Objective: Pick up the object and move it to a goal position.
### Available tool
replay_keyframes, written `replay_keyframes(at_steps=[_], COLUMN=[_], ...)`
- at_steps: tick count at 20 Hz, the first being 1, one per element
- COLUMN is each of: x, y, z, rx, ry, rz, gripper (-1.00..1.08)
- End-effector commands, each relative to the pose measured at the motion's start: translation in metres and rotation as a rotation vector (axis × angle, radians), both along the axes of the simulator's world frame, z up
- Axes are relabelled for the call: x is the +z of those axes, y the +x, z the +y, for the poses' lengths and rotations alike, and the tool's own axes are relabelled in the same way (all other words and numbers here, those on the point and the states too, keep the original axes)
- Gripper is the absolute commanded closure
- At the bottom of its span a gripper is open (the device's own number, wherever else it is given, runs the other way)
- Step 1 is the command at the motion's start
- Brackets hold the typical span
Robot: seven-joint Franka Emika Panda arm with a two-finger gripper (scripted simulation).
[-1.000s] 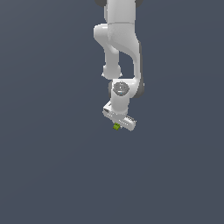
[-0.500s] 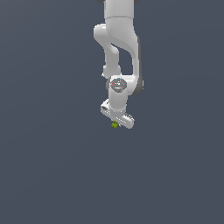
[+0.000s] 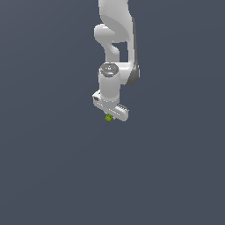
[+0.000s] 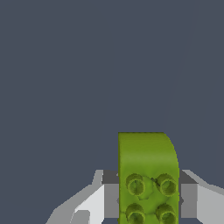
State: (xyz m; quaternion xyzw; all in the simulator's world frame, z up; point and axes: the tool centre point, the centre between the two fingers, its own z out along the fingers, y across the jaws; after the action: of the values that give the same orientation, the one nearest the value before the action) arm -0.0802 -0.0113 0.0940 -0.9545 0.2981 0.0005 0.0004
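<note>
The object (image 3: 108,117) is a tiny lime-green blocky piece that peeks out just below the white gripper (image 3: 110,116) in the exterior view. In the wrist view the object (image 4: 148,175) fills the space between the two fingers (image 4: 89,205), showing round studs on its face. The gripper is shut on it, one finger against each side. The arm hangs down from above, and the piece is held off the grey ground. Most of the object is hidden by the hand in the exterior view.
A plain dark grey surface (image 3: 52,176) stretches all around with no other objects in sight.
The gripper has risen a little with the object still held, and the arm has folded slightly upward.
</note>
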Motion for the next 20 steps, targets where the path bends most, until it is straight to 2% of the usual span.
replay_keyframes(at_steps=[1, 12, 20], x=[0.023, 0.132, 0.185], y=[-0.003, -0.012, -0.015], z=[-0.014, -0.079, -0.11], rx=[-0.001, -0.001, -0.001], ry=[0.001, 0.001, 0.0], rz=[-0.001, -0.001, -0.001], gripper=[1.08, 1.08, 1.08])
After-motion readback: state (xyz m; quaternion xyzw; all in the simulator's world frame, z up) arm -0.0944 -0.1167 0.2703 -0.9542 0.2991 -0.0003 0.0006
